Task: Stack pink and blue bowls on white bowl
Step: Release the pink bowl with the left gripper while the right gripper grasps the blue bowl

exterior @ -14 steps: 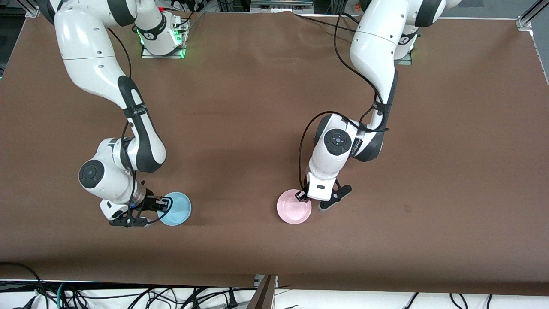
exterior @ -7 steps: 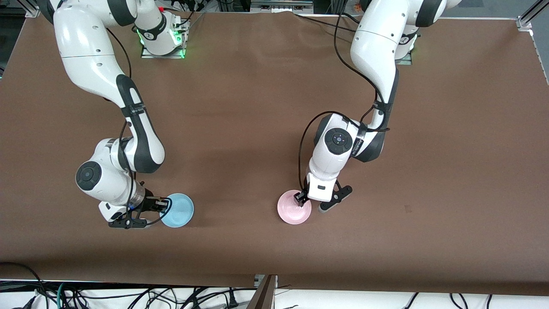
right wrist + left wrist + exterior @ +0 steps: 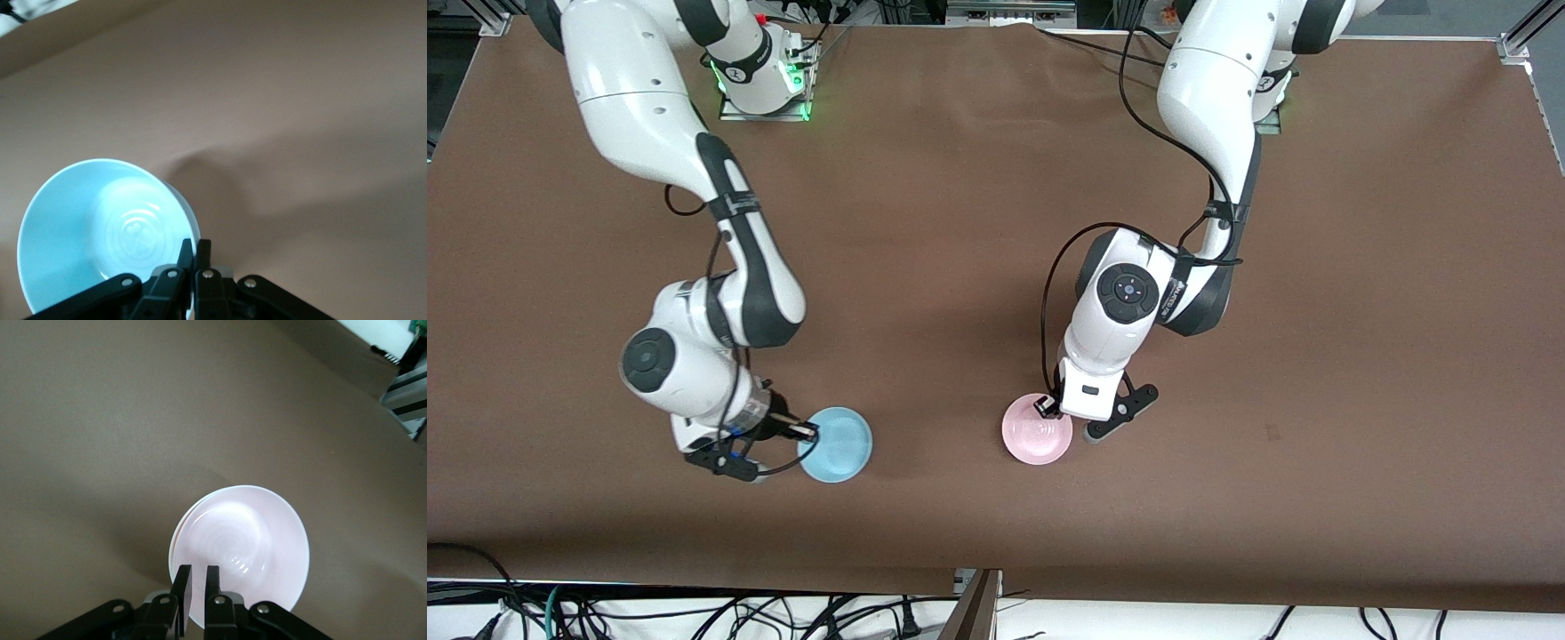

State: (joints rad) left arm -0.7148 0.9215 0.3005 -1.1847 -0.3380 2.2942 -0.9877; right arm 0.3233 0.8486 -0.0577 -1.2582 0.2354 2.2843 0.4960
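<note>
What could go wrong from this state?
1. The right gripper pinches only the rim of the blue bowl, which hangs tilted; it may swing or slip.
2. The left gripper likewise grips just the pink bowl at its rim, over the table; a thin hold.
3. No white bowl is in view, so the stacking target is unconfirmed.

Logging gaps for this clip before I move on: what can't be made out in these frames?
- White bowl: in no view.
- Pink bowl: whether it is off the table; the left pincer covers the rim.
- Blue bowl: rim cut by the right wrist view's lower edge, part behind the right pincer.
</note>
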